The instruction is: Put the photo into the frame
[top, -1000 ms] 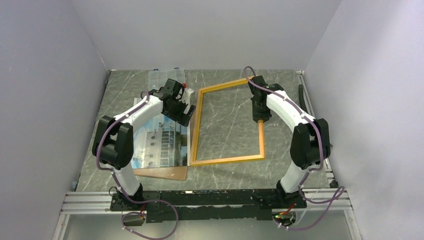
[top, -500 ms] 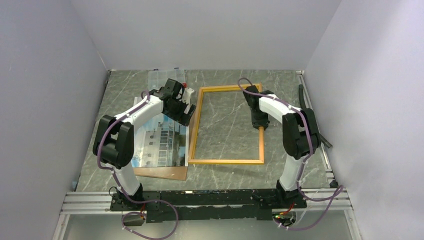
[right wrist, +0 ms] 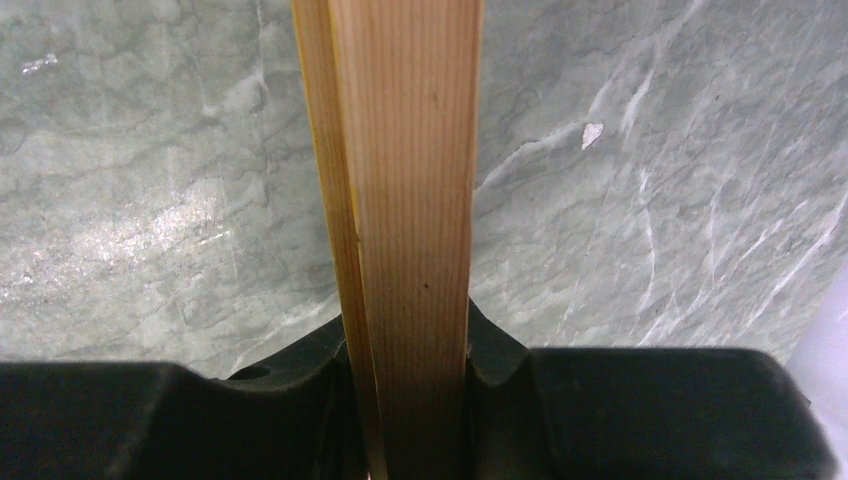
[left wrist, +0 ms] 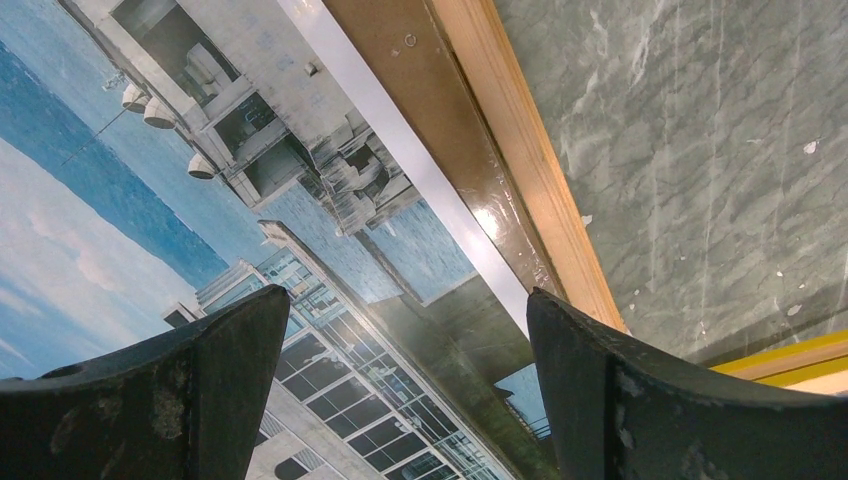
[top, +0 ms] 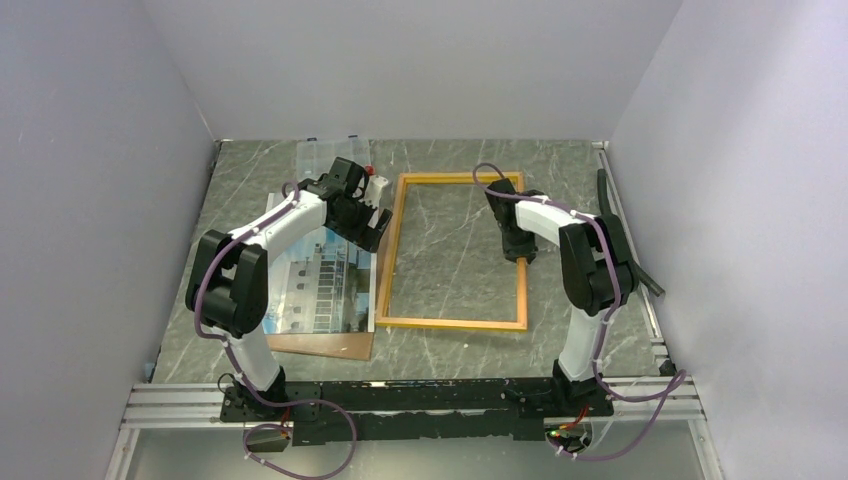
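Note:
The frame (top: 388, 260), a thin yellow-orange rectangle, lies flat on the marble table at centre. My right gripper (top: 520, 250) is shut on the frame's right bar, whose wood-coloured strip (right wrist: 410, 200) runs between the fingers (right wrist: 250, 420). The photo (top: 320, 285), a white-grey building on blue sky, lies left of the frame on a brown backing board (top: 325, 346). My left gripper (top: 362, 228) is open and empty, low over the photo's far right edge (left wrist: 330, 230), next to the frame's left bar (left wrist: 520, 170).
A clear plastic compartment box (top: 320, 158) sits at the back left behind the left gripper. Grey walls close in on three sides. A dark bar (top: 605, 190) lies along the table's right edge.
My right gripper has swung the frame round and lowered it: it was tilted with the far corner raised, now it lies square and flat. The left arm has barely moved.

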